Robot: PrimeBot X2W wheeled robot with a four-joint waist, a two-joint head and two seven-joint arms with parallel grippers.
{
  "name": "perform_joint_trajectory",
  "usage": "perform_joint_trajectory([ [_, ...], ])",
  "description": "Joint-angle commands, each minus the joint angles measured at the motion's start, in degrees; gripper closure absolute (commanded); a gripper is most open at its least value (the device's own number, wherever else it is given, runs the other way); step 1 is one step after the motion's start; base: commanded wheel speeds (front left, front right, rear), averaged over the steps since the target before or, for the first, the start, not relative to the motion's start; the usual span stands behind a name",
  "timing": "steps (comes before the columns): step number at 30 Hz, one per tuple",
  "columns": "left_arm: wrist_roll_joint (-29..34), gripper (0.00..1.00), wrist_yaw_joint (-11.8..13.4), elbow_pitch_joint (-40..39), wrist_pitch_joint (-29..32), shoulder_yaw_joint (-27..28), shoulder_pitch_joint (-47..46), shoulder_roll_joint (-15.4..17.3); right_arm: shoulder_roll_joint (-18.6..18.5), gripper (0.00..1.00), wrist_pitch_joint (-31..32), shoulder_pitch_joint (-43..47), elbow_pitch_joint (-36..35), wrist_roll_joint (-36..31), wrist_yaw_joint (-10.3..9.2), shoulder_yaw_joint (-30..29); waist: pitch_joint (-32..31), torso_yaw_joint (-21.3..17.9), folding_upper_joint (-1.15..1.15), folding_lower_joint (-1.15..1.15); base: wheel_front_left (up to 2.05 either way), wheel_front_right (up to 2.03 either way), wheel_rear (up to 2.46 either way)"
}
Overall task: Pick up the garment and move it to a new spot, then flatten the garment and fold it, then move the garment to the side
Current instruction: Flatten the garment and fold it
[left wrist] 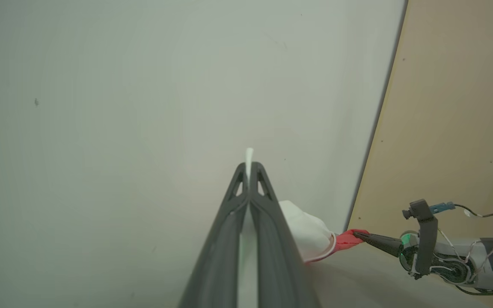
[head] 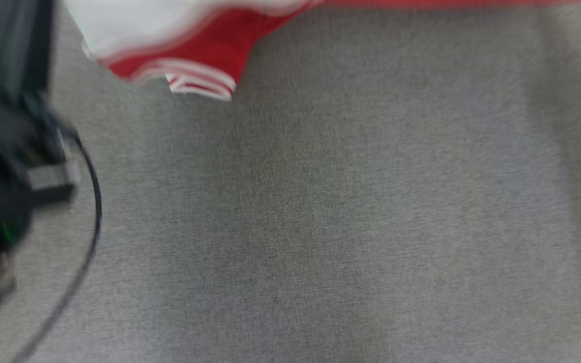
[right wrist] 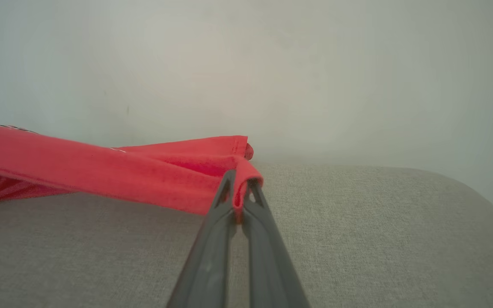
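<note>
Head view, all blurry: red and white garment up along the top edge, above a big grey cloth surface. Dark left arm at the left side with little green lights, and a black cable curving down next to it. Small dark thing at the far right edge, too blurry to tell what. Left wrist view: left gripper pressed tight together, pinching a thin white bit of the garment, with a little white tip poking out past the fingertips. More white cloth bulging out on the right of the fingers, turning red at its far end. Right gripper low on the right, also closed, biting that red end. Pale wall behind, and a tan board leaning on the right. Right wrist view: two dark fingers squeezed shut on a folded red hem, a small loop of it curled over the tips. Red cloth pulled out in a long band to the left, just over the grey cloth surface. Same pale wall at the back.
</note>
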Motion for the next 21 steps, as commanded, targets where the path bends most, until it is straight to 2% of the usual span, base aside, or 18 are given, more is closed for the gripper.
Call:
perform_joint_trajectory([
  [1,0.35,1.00,-0.01,-2.60,-0.22,0.48,4.77,0.95,-1.00,1.00,-0.03,4.05,-1.20,0.67,0.00,-0.98,-4.97,0.01,0.00,0.01,0.00,0.00,0.00],
  [8,1.32,1.00,-0.01,-9.05,-0.23,0.48,18.97,2.81,-2.89,1.00,-0.02,15.60,-3.40,-0.05,-0.02,-2.59,-9.40,-0.84,0.00,0.01,0.00,0.00,0.00],
  [14,1.01,1.00,0.01,-11.13,-0.09,-4.07,29.59,7.59,-3.81,1.00,0.14,24.08,-2.69,-2.65,-0.02,-5.96,-14.11,-1.16,0.00,0.01,0.00,0.00,0.00],
  [21,-1.88,1.00,2.93,-11.48,0.46,-7.05,41.34,8.38,-2.99,1.00,3.21,34.55,-3.88,-6.32,-0.03,-10.46,-18.90,-0.65,0.00,0.01,0.00,0.00,0.00],
])
